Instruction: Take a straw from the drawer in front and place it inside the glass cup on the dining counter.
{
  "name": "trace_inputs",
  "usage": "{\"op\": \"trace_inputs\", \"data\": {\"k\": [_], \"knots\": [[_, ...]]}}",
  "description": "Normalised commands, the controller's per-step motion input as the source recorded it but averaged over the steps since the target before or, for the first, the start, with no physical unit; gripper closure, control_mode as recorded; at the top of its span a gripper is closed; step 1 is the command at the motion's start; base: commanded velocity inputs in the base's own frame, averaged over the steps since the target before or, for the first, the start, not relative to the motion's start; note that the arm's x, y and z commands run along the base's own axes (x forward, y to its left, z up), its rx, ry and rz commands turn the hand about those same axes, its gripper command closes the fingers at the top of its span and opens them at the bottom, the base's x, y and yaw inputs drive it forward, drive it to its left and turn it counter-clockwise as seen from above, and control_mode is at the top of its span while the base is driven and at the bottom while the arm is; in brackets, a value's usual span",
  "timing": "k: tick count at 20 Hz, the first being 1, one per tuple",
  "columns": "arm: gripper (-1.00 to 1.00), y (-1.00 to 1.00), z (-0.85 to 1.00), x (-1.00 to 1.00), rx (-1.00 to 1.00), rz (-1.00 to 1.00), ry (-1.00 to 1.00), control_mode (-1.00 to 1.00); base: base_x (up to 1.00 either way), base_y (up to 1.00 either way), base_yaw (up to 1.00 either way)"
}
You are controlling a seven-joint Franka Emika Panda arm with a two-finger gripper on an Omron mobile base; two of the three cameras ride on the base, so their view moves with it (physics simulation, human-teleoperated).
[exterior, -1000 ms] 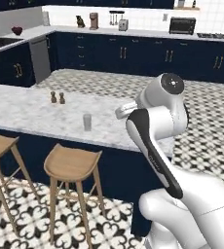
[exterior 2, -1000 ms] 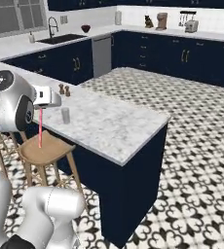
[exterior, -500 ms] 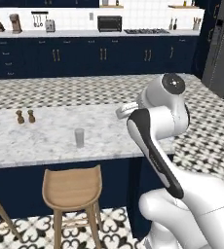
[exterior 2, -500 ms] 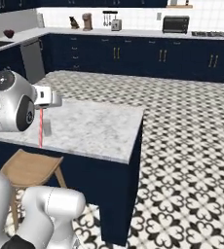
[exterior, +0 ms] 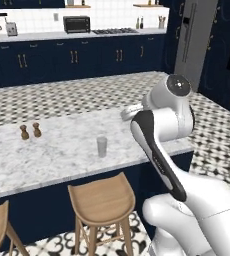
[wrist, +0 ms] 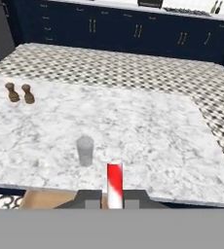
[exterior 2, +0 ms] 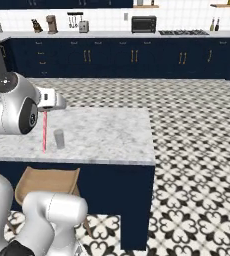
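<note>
While it hangs upright from the closed gripper (wrist: 115, 200), the thin pink-red straw (exterior 2: 44, 132) is pinched at its top end between the two dark fingers, with its lower end free above the marble. Seen from the right base camera it stands just left of the small clear greyish glass cup (exterior 2: 60, 139), apart from it and not inside it. From the hand camera the straw (wrist: 115, 186) shows near the cup (wrist: 85, 151), a little to its right.

That cup (exterior: 102, 147) stands upright on the long white-grey marble dining counter (exterior: 62, 150), close to the near edge. Well beyond the cup, two small brown wooden shakers (exterior: 30, 131) stand side by side on the same slab. Below the counter's near edge, round wooden stools (exterior: 103, 199) are tucked against its navy-blue base.
</note>
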Motion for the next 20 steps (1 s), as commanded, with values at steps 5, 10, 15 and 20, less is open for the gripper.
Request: {"op": "trace_inputs", "data": {"k": [5,10,15,20], "knots": [[1.0,0.16,0.0,0.39,0.01,-0.07,0.0,-1.0,0.28,0.24,-0.06],[1.0,0.03,0.3,0.1,0.2,0.06,-0.16,-1.0,0.0,0.0,0.0],[1.0,-0.12,0.19,0.0,0.35,0.32,-0.3,-1.0,0.0,0.0,0.0],[1.0,-0.05,0.0,0.4,0.32,0.44,-0.17,-1.0,0.0,0.0,0.0]]}}
